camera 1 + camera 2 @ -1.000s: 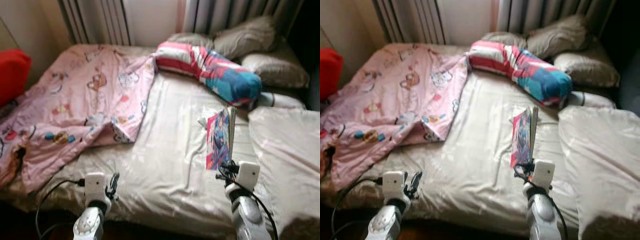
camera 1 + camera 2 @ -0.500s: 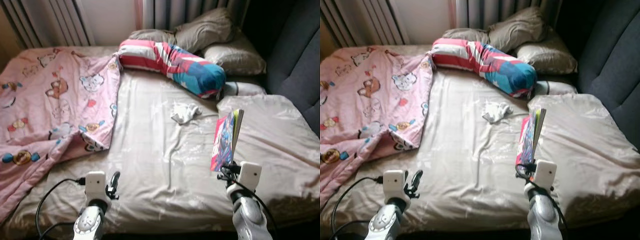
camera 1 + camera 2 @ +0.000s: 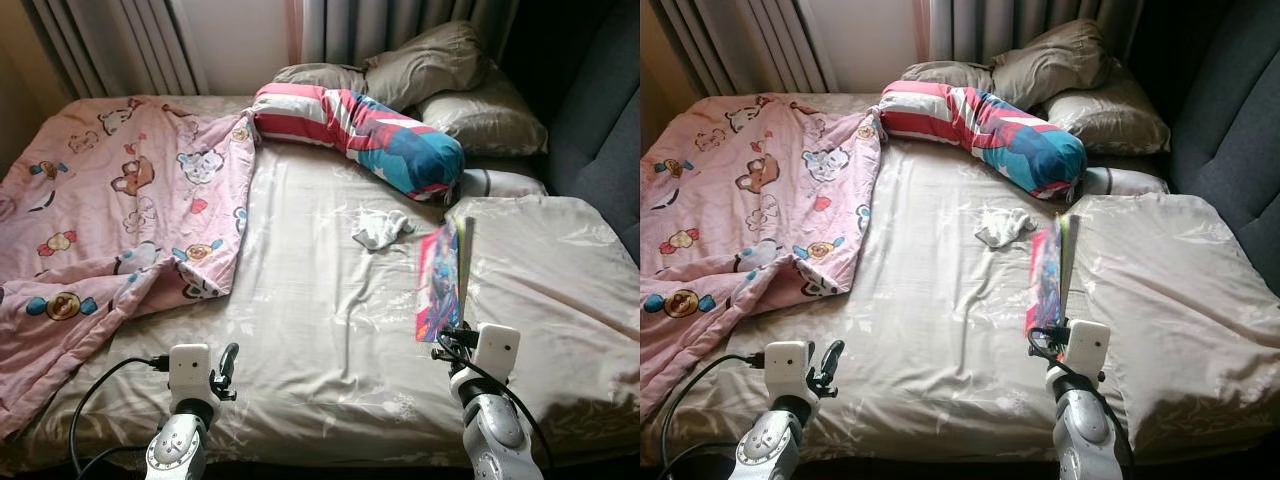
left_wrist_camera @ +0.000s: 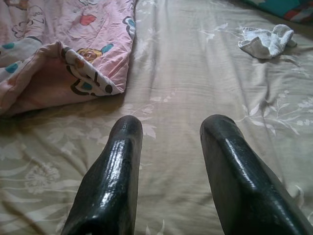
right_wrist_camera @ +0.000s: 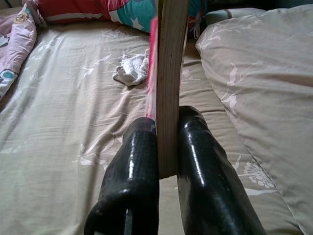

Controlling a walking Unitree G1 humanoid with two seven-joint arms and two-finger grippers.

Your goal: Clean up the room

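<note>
**Book clamped upright over the bed**

One book (image 5: 168, 73) stands on edge in the right tool (image 5: 167, 147), both black fingers pressed tight against its sides. It hangs over the bed (image 3: 300, 300), just beside the big beige duvet fold (image 3: 560, 290) on the bed's right part; its cover is blurred and cannot be read. One small white cloth (image 3: 382, 228) lies crumpled on the sheet, near the book, between it and the striped bolster (image 3: 360, 135). One bolster lies across the head of the bed, with three beige pillows (image 3: 440, 75) behind it, the rearmost partly hidden. One pink cartoon blanket (image 3: 110, 210) covers the bed's left part, cut off at the edge. The left tool (image 4: 168, 166) hovers above the sheet near the blanket's corner, fingers apart and holding nothing.
</note>
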